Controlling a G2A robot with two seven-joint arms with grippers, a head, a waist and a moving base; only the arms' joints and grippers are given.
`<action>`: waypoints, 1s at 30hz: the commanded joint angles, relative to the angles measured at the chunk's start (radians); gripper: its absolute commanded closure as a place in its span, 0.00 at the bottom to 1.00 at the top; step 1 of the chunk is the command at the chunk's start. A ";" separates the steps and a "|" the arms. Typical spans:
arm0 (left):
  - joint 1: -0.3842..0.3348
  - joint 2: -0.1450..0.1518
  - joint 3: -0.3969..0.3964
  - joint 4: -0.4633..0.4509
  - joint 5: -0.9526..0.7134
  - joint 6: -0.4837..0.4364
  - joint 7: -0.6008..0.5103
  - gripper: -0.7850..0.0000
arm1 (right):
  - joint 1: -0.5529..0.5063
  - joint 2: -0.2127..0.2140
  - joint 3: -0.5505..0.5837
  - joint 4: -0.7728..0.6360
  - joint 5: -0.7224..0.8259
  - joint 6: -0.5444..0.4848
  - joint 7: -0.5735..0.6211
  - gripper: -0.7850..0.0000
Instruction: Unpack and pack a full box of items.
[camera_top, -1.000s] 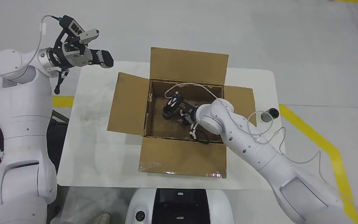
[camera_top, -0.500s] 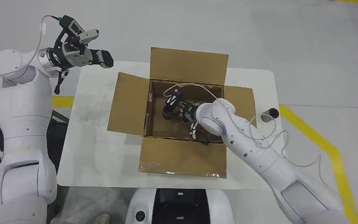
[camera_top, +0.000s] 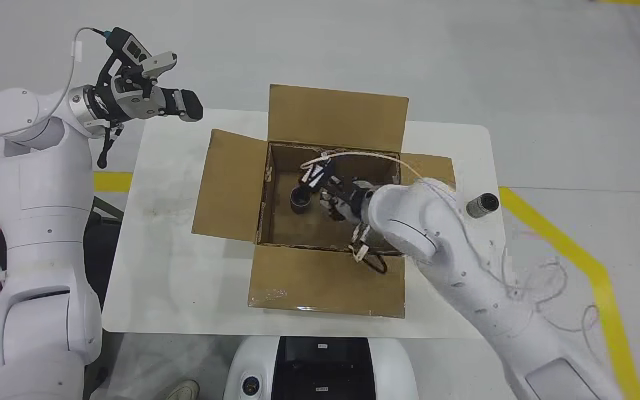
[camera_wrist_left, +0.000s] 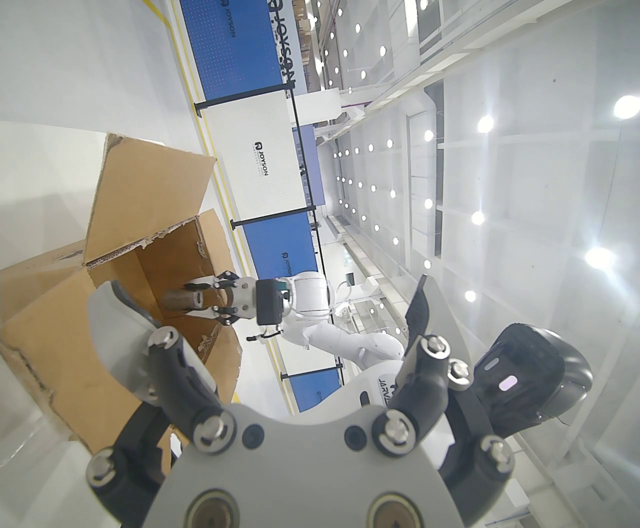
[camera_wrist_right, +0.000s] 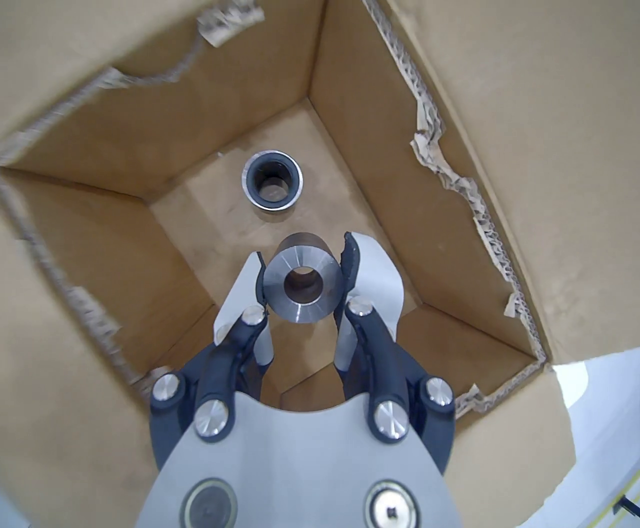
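Metal cylinder (camera_wrist_right: 300, 311) is clamped end-on in the right end effector (camera_wrist_right: 305, 257); second sleeve (camera_wrist_right: 272, 180) stands at the box's (camera_top: 338, 115) nine o'clock; left end effector (camera_top: 190, 104) gapes empty.

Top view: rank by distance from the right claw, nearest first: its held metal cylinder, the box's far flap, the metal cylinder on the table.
1. Held metal cylinder: gripped in the right claw.
2. Far flap: behind the box opening.
3. Table cylinder: at the table's right edge.
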 joint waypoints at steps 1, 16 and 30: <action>0.000 0.000 0.000 0.000 0.000 0.000 0.000 0.00 | -0.012 0.006 0.031 -0.063 0.038 -0.003 0.039 1.00; 0.000 0.000 0.000 0.000 0.000 0.000 0.000 0.00 | -0.011 0.037 0.256 -0.137 0.202 0.011 0.083 1.00; 0.000 0.000 0.000 0.000 0.000 0.000 0.000 0.00 | -0.164 0.084 0.509 -0.175 0.235 0.035 0.119 1.00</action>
